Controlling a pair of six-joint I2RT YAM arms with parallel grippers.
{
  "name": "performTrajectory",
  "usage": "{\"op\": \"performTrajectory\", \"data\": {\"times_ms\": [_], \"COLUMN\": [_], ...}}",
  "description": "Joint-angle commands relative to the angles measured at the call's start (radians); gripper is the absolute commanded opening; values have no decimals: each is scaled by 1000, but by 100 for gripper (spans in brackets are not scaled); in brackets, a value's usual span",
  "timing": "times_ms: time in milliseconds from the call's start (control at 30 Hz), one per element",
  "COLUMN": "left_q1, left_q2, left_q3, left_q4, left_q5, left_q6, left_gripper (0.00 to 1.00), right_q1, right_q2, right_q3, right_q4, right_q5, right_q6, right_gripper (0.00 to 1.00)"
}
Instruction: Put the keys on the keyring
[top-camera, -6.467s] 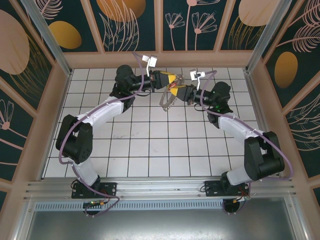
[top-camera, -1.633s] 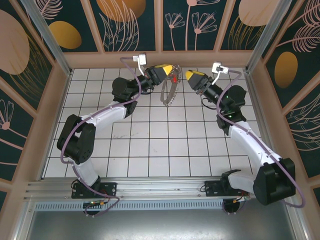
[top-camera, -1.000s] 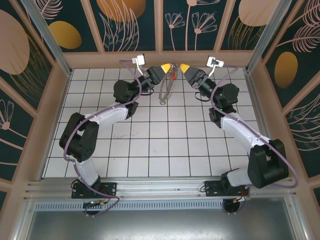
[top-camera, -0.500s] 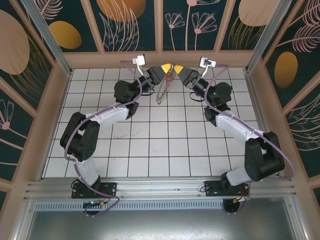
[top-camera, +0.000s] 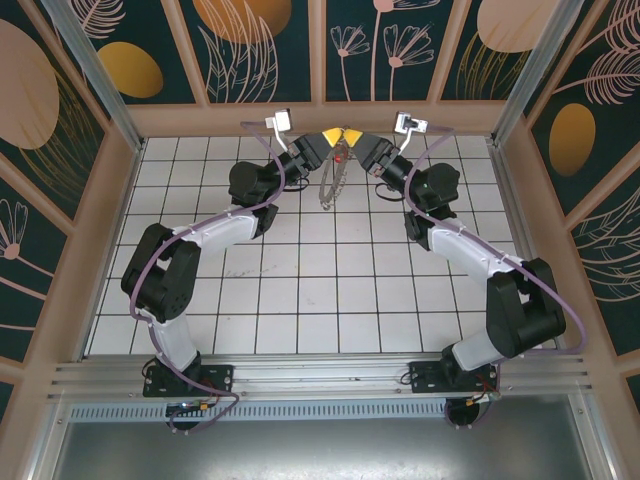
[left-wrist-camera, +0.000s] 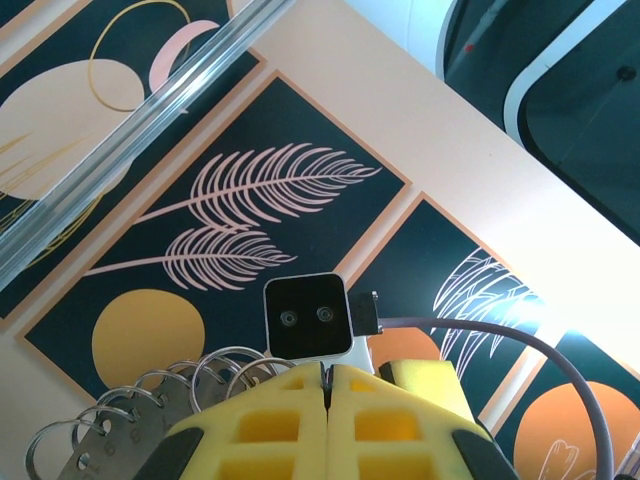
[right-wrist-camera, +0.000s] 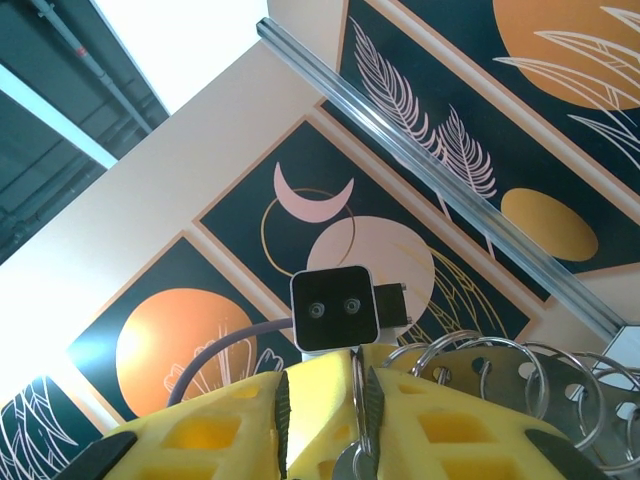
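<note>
The rings (top-camera: 328, 186) hang on a shiny strip, held up over the back of the white tiled table (top-camera: 300, 290). The left gripper (top-camera: 333, 135) is squeezed tight on the keyring (right-wrist-camera: 357, 392). The right gripper (top-camera: 352, 137) meets it tip to tip, with its fingers a little apart around a ring. I cannot tell if it pinches.

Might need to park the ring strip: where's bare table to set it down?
Bare tiles on the table between the two arms, down to their bases; also the far corners outside each arm. Crowded at the far middle: the left gripper, holding the ring strip, meets the right gripper, closing around a metal ring.
</note>
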Motion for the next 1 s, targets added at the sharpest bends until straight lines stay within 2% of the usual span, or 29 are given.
{"op": "performTrajectory", "data": {"times_ms": [0,400,533,700,833,900,967], "left_q1": [-6,-6,-6,-6,-5,-1,7], "left_q2": [5,7,8,9,-19,-41,-68], "left_q3": [5,7,10,17,15,11,7], "left_q4": [72,66,65,47,-25,-81,-143], "left_q5": [-8,-11,-12,-2,3,5,8], "left_q6": [-9,-3,-1,7,66,114,161], "left_gripper": [0,0,0,0,25,34,39], "right_q1": [10,22,25,5,-42,-67,-91], "right_q2": [7,27,27,18,13,11,9], "right_q3": [42,44,42,44,42,42,43], "right_q4": [56,35,22,0,-13,-27,-43], "right_q5": [-16,-23,-26,-22,-50,-78,-115], "right_q6": [4,-1,-16,-32,-33,-36,-45], "right_gripper": [28,16,0,0,0,0,0]}}
